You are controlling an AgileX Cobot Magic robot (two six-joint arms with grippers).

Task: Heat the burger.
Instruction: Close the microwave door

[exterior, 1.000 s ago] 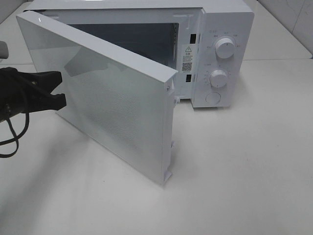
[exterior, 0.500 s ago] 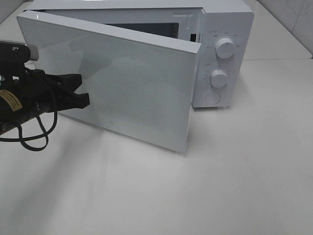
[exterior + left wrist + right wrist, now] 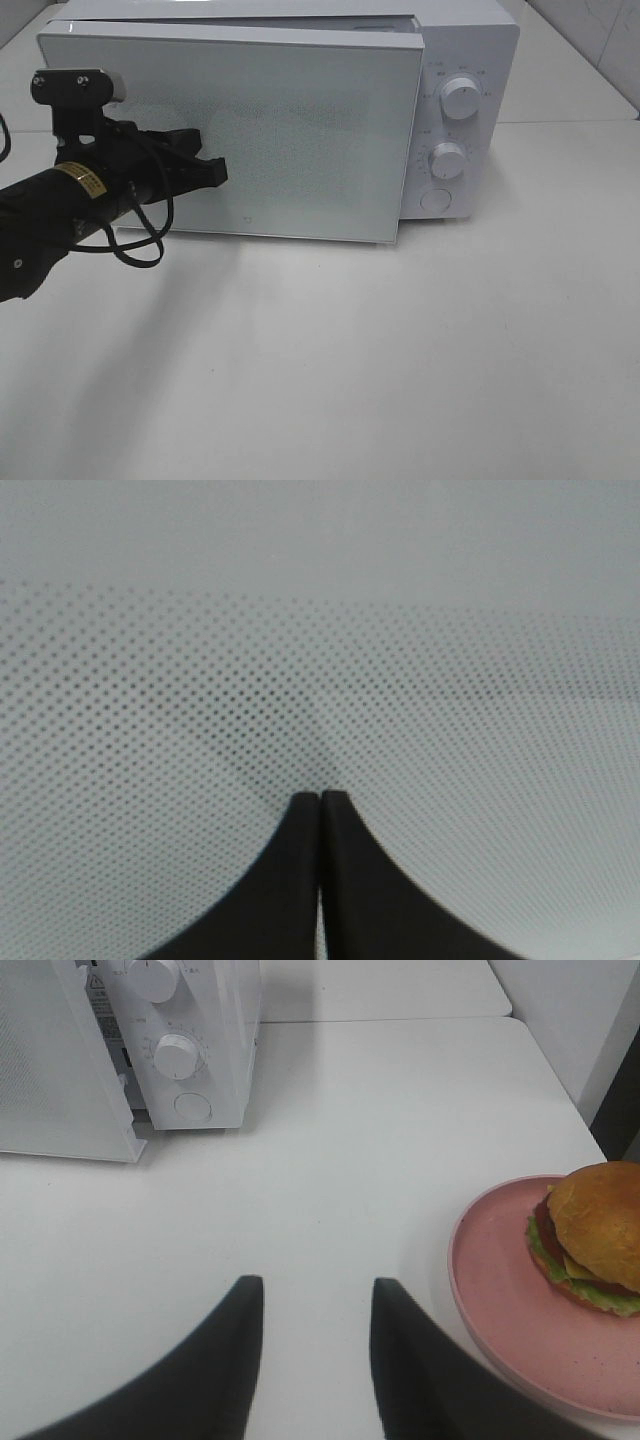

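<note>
The burger (image 3: 595, 1230), with a golden-brown bun, dark patty and green and yellow fillings, lies on a pink plate (image 3: 510, 1300) on the table; it shows only in the right wrist view. My right gripper (image 3: 315, 1290) hovers beside the plate, open, with nothing between its fingers. The white microwave (image 3: 460, 120) stands at the back. Its door (image 3: 300, 130) is swung almost flat against the front, its right edge still standing slightly off. My left gripper (image 3: 222, 175) is shut and empty, its tips (image 3: 320, 796) pressed against the dotted door glass (image 3: 320, 630).
Two knobs (image 3: 458, 98) and a round button (image 3: 436, 200) sit on the microwave's right panel. The microwave (image 3: 200, 1020) stands well apart from the plate, with bare white table (image 3: 350, 1160) between them. The left arm's cable (image 3: 135, 245) hangs by the door.
The microwave door has swung from wide open to nearly shut. My left gripper has moved rightward with it, pushing on the door's face.
</note>
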